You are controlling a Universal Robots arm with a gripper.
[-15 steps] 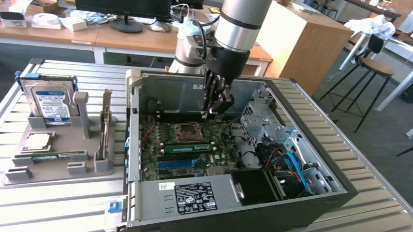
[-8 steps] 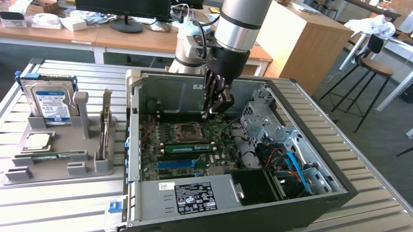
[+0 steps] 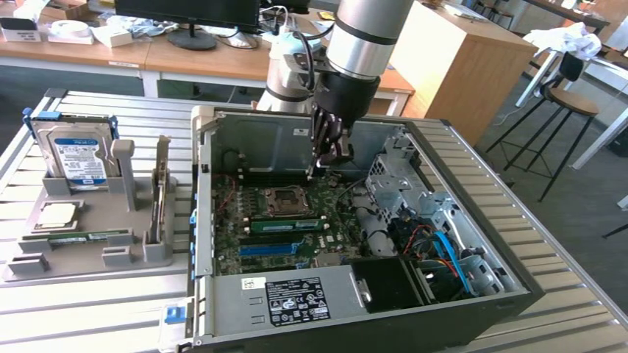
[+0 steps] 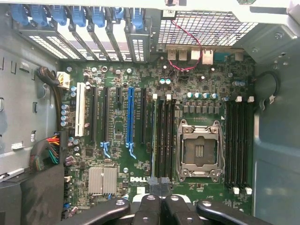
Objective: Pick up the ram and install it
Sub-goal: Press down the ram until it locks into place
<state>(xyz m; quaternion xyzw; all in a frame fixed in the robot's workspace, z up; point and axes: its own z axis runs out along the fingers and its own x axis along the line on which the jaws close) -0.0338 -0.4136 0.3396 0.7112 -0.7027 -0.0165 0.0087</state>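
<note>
A ram [image 3: 284,223], a long green stick, sits in a memory slot on the motherboard beside the empty processor socket [image 3: 279,197]. In the wrist view this ram [image 4: 153,140] shows edge-on as a thin line in the slot left of the socket [image 4: 198,149]. My gripper [image 3: 329,158] hangs inside the open computer case, above the board and a little past the socket. Its black fingers [image 4: 149,208] are pressed together, and I see nothing held between them. In the wrist view my gripper [image 4: 159,190] is over one end of that slot row.
The open case [image 3: 510,243] has metal walls, a drive cage [image 3: 398,184] and cables near the gripper. On the exterior view's left a grey tray [image 3: 29,268] holds a hard drive [image 3: 79,158], a silver processor chip [image 3: 57,215], a flat green stick [image 3: 84,237] and an upright thin board [image 3: 160,193].
</note>
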